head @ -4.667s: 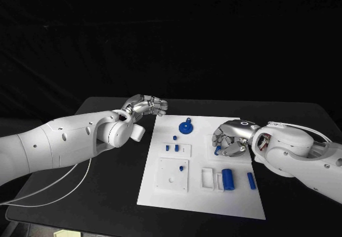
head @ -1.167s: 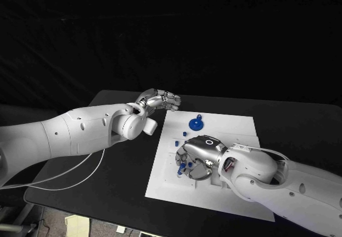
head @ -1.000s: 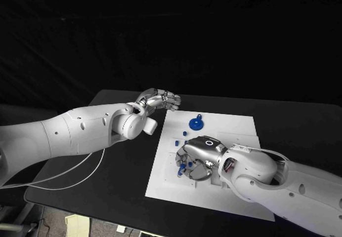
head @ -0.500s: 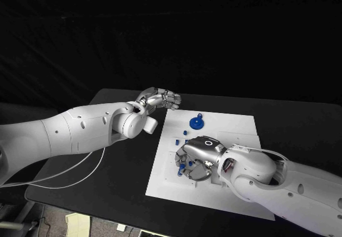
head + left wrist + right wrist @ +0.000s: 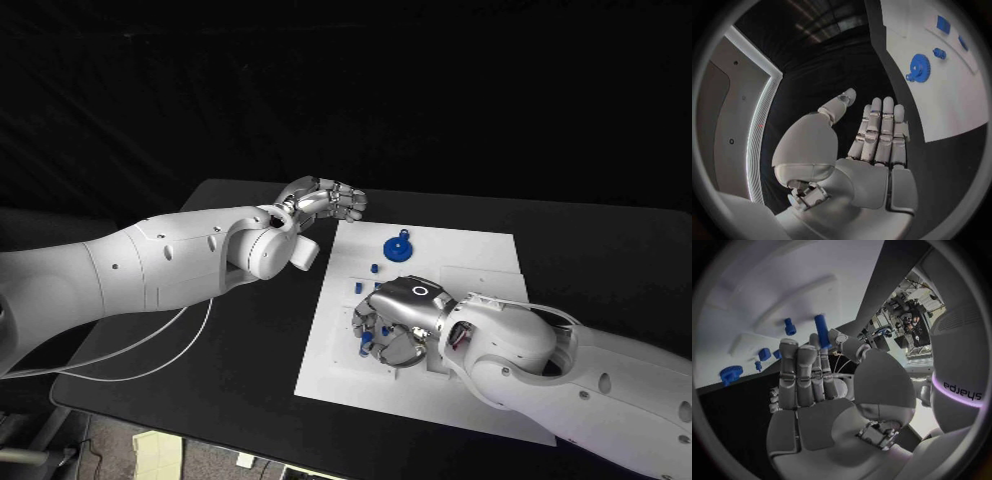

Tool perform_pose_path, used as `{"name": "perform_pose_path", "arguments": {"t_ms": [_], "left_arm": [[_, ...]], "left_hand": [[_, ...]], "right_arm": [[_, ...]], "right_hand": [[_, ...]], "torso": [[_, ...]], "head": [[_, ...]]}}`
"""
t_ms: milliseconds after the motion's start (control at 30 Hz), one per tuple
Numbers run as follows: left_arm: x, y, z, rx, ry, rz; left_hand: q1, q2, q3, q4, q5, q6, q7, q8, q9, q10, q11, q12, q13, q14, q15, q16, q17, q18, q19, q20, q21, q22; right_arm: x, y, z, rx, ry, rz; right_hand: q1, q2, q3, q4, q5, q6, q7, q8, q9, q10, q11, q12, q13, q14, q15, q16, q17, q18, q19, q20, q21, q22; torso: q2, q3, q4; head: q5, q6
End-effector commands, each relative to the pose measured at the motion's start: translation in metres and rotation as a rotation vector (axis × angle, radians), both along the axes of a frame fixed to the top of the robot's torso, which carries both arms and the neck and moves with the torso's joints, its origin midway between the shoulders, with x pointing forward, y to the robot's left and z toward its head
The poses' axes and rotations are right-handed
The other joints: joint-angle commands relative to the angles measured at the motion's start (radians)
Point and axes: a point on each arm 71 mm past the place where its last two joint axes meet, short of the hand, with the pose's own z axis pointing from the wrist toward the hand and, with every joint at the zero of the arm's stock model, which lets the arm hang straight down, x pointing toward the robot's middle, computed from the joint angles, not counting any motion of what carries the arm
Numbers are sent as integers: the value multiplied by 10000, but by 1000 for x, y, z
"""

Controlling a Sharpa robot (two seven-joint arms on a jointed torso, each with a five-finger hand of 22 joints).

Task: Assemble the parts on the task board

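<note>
The white task board (image 5: 335, 381) lies in the middle of the table. My right hand (image 5: 397, 318) hovers low over its left middle and pinches a blue peg (image 5: 821, 330) between thumb and fingertip. Its fingers (image 5: 372, 328) cover the spot below, where bits of blue (image 5: 366, 341) show. Another short blue peg (image 5: 789, 326) stands in the board just beyond. A blue gear (image 5: 398, 247) lies near the board's far edge. My left hand (image 5: 326, 203) hangs beside the board's far left corner; it holds nothing, with fingers (image 5: 878, 127) straight and thumb apart.
Small blue parts (image 5: 356, 288) stand on the board between the gear and my right hand. The gear (image 5: 919, 66) and more small parts (image 5: 943, 24) are seen past my left hand. Black table (image 5: 253, 330) surrounds the board; a white cable (image 5: 144, 345) hangs at the left.
Since the oldest frame my right hand has come from the board's right middle to its left middle. Over the last second it barely moved. My left hand stayed put.
</note>
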Motion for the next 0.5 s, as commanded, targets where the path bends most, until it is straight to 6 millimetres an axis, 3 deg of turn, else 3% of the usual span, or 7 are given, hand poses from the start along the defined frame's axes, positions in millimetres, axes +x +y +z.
{"name": "perform_pose_path", "arguments": {"t_ms": [33, 500], "left_arm": [[0, -2, 1, -64, -94, -163], [0, -2, 1, -56, -79, -157]], "left_hand": [[-31, 68, -11, -21, 21, -29, -17, 42, -16, -52, -21, 23, -16, -4, 27, -42, 19, 159, 25, 64, -35, 13], [-29, 69, -13, -22, 20, -32, -15, 43, -18, -54, -20, 22, -18, -4, 29, -55, 37, 158, 25, 66, -43, 20]], "right_arm": [[-4, -1, -9, -401, 171, 122], [-5, -2, -8, -143, -23, 86]], "right_hand": [[57, 84, -7, -62, 23, 98, 1, 64, -10, 39, -14, 44, 26, -85, -143, 6, 16, 634, 21, -103, 48, 92], [51, 101, -5, -118, 24, 111, -7, 76, 29, 50, -24, 63, 66, -66, -152, 15, 37, 634, 36, -116, 68, 111]], "torso": [[1, 2, 2], [1, 4, -1]], "head": [[0, -3], [31, -15]]}}
